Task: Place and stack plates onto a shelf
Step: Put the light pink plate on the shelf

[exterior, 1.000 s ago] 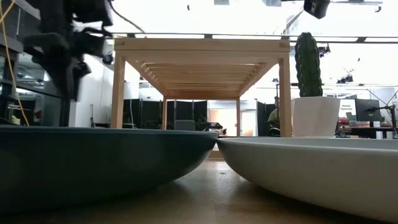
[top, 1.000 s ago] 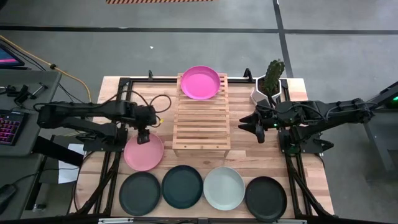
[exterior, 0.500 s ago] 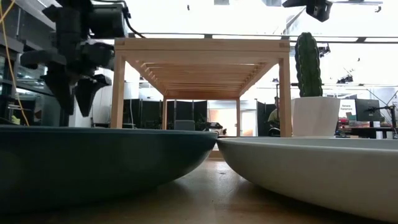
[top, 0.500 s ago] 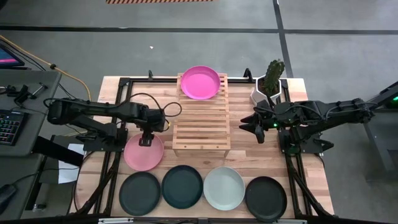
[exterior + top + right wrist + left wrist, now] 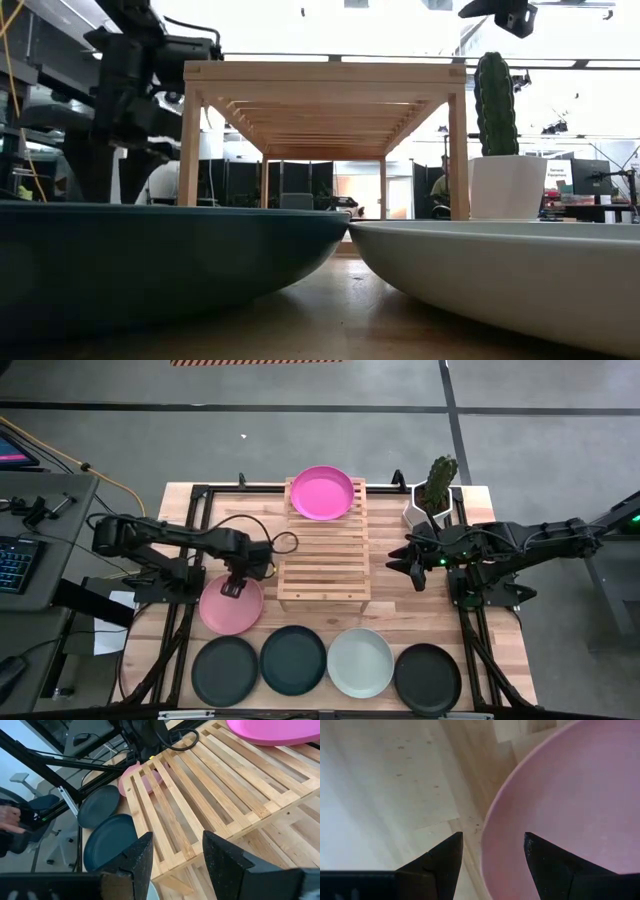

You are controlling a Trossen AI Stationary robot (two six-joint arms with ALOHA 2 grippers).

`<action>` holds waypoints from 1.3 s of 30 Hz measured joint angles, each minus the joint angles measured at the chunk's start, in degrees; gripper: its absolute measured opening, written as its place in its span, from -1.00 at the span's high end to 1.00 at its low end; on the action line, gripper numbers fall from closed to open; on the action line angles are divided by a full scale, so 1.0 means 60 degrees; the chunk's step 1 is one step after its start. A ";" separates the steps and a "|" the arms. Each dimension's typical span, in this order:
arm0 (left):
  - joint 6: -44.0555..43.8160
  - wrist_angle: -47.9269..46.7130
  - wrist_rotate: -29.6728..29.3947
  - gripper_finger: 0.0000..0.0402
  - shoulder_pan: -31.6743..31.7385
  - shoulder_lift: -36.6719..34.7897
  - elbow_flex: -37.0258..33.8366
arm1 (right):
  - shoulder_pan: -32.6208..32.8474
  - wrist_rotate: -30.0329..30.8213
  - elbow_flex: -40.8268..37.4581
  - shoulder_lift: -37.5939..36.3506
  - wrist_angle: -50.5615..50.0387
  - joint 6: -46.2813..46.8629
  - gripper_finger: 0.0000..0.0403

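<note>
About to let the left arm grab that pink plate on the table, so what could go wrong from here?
1. The open left gripper straddles only the pale pink plate's rim, so it may slip or tip on lifting.
2. The shelf stands close beside it; a swing could clip its edge.
3. The magenta plate overhangs the shelf's far end.

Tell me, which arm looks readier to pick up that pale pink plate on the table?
The left. Its gripper hangs open right over the pale pink plate's rim, fingers either side of the edge. The right gripper waits beyond the shelf, away from it.
</note>
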 joint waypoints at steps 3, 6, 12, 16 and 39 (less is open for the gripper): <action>0.0104 0.0014 0.0010 0.01 0.0000 0.0343 0.0000 | 0.0000 0.0000 0.0000 0.0000 -0.0004 0.0000 0.24; 0.0081 0.0051 -0.0021 0.01 0.0000 0.0627 0.0000 | 0.0000 -0.0002 0.0000 0.0000 -0.0005 0.0002 0.24; -0.0034 0.0050 -0.0036 0.04 0.0000 0.0891 0.0007 | 0.0000 -0.0004 0.0000 0.0000 -0.0007 0.0011 0.24; -0.0052 0.0035 -0.0050 0.26 0.0000 0.0898 0.0007 | 0.0000 -0.0007 0.0000 0.0000 -0.0006 0.0073 0.24; -0.0861 -0.2904 -0.0557 0.99 0.0679 -0.0732 0.0741 | 0.0004 0.0346 -0.0002 0.0000 -0.0004 0.0078 0.24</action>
